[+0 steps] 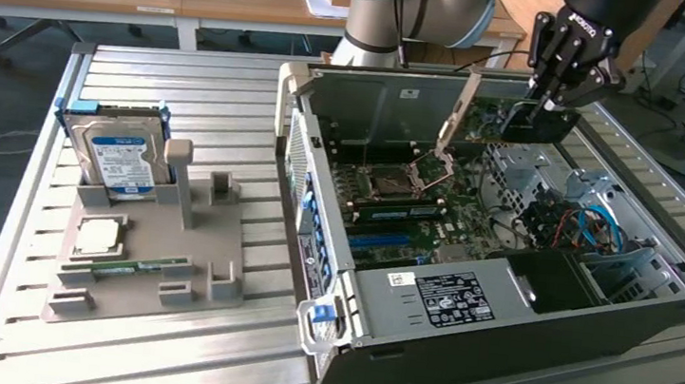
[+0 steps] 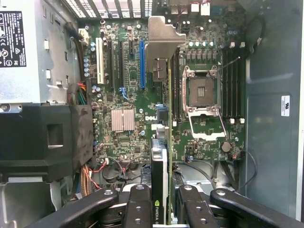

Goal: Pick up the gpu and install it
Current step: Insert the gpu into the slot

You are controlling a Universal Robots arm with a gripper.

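Holds the gpu (image 1: 536,126) pinched in the gripper (image 1: 546,101), with black fingers (image 2: 138,202) pressed against both faces of the card. Hangs from the Universal Robots arm (image 1: 407,8) over the open computer case (image 1: 491,361), at the far end toward the exterior view's right, about level with the case's upper rim and clear of the motherboard (image 2: 128,90) beneath.

Presents the card edge-on to the wrist camera, green board and black cooler side by side, with the silvery end bracket (image 2: 164,45) reaching toward the slotted back panel. Lies, in that view, between the blue expansion slot (image 2: 142,64) and the CPU socket (image 2: 202,92), roughly parallel to both. Not seated in any slot.

Inside the case, around the board: a power supply (image 1: 471,301) with a black-and-white label at the near end, and a tangle of coloured cables (image 1: 568,225) toward the exterior view's right.

Shares the slatted metal table (image 1: 175,88) with a grey parts fixture (image 1: 149,282) on the exterior view's left, well apart from the gripper. On that fixture: a hard drive (image 1: 117,159) with a blue-white label standing upright at the far end, a CPU chip (image 1: 98,236) lying flat nearer the camera, and a slim green RAM stick (image 1: 131,270) lying in a groove just beside the chip.
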